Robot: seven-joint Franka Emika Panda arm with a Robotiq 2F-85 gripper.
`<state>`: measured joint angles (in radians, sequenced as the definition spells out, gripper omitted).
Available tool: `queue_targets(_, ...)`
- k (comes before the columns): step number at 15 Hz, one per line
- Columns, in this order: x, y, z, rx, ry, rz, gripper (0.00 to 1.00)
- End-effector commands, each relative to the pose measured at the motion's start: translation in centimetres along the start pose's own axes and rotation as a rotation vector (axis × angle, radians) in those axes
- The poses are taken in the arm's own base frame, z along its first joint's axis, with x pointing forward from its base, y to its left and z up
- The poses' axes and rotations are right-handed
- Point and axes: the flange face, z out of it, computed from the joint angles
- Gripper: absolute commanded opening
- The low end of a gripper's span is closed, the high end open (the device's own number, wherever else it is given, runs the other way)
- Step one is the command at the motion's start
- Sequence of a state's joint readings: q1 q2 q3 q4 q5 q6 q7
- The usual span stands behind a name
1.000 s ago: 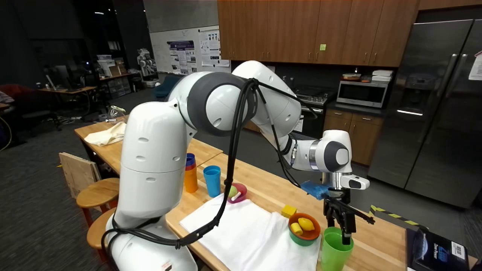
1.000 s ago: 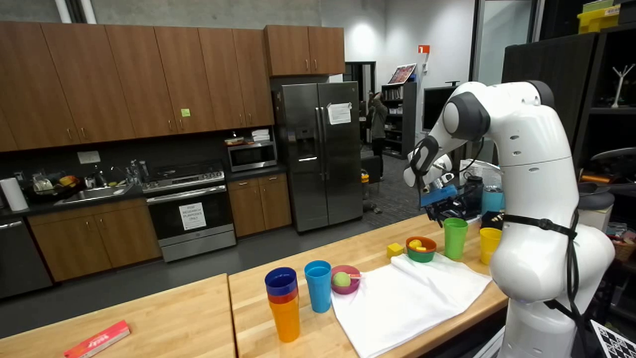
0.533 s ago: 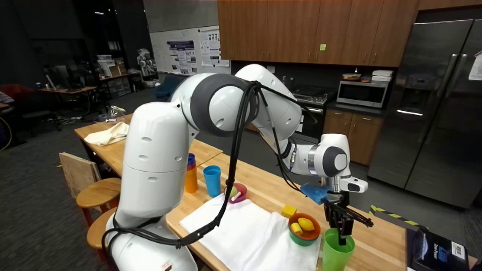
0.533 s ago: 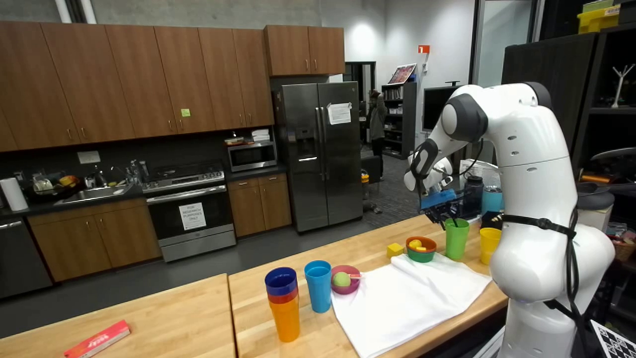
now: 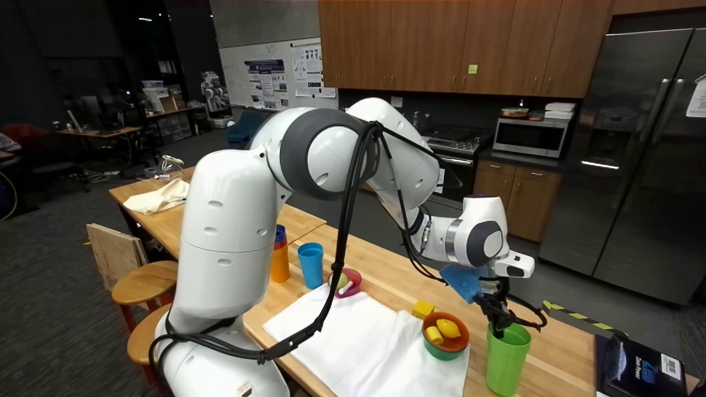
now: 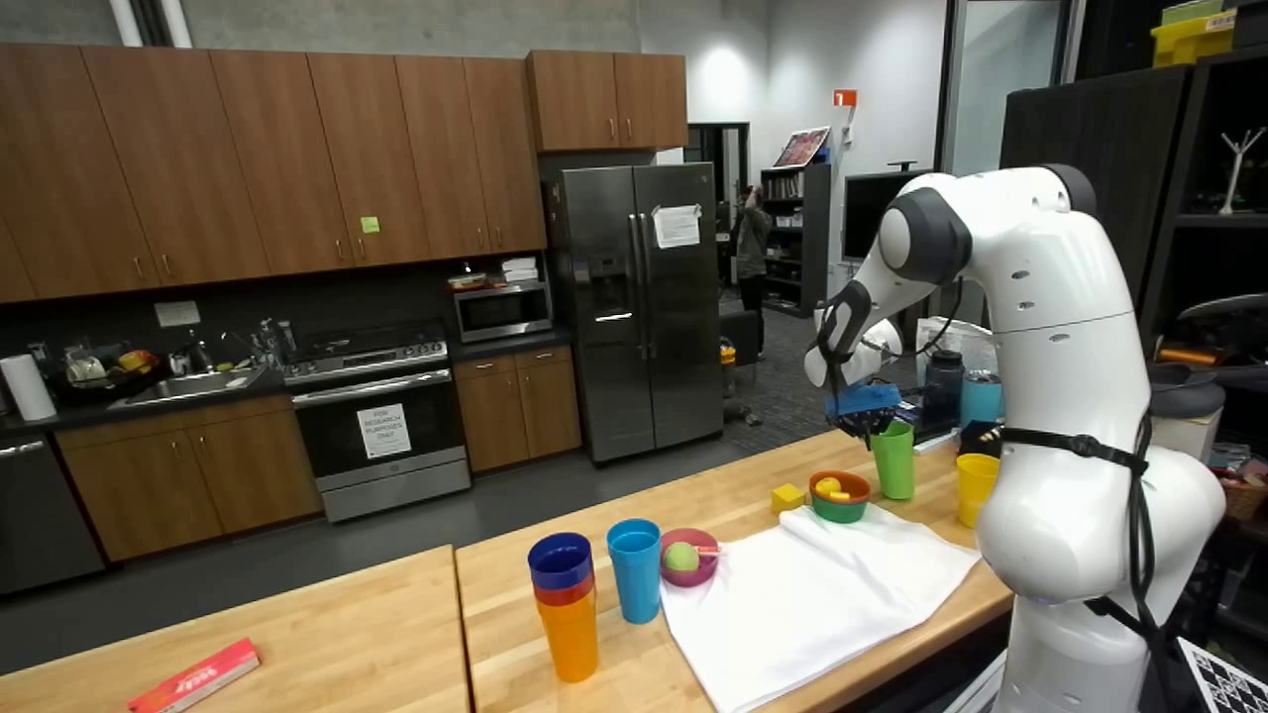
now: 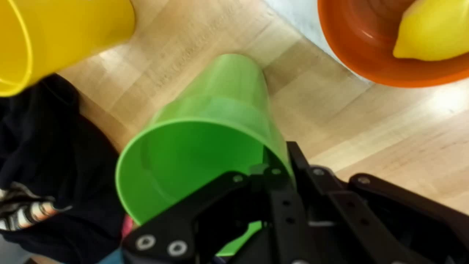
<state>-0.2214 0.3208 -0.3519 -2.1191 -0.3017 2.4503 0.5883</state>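
My pincer (image 7: 282,157) is clamped on the wall of the green cup (image 7: 205,150), one finger inside the mouth and the other outside. The cup reaches down from my pincer; I cannot tell whether its base touches the wooden worktop (image 7: 329,113). In the wrist view, up and to the right of my pincer, sits a two-tone bowl (image 7: 361,60), orange inside and green outside, with a yellow lemon (image 7: 436,33) in it; an exterior view shows a shorter yellow piece (image 5: 434,334) in there too. The bowl is at the edge of the white cloth (image 5: 375,347), which spreads away from my pincer. Just past the bowl from me is a yellow block (image 5: 423,309). In the wrist view, up and to the left of my pincer, stands a yellow cup (image 7: 84,29), with black fabric (image 7: 51,135) near it. Well apart from my pincer, beyond the cloth's far end, are a pink bowl (image 6: 693,578) holding a green ball (image 6: 681,556), a blue cup (image 6: 635,574) and a cup stack (image 6: 568,629), orange lowest.
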Motion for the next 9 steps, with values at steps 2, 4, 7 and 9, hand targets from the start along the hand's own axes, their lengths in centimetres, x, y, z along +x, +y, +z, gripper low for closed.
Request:
queue_targets(2,0.2,-1.0,-4.3,0.122,0.132,-0.127,0.02)
queue_targets(4,0.0,-1.7,-5.9,0.175,0.161,-0.173,0.02)
queue_targets(7,-0.8,-2.9,-8.4,0.296,0.225,-0.226,0.02)
queue_targets(9,-1.6,-3.7,-9.7,0.369,0.318,-0.241,0.02)
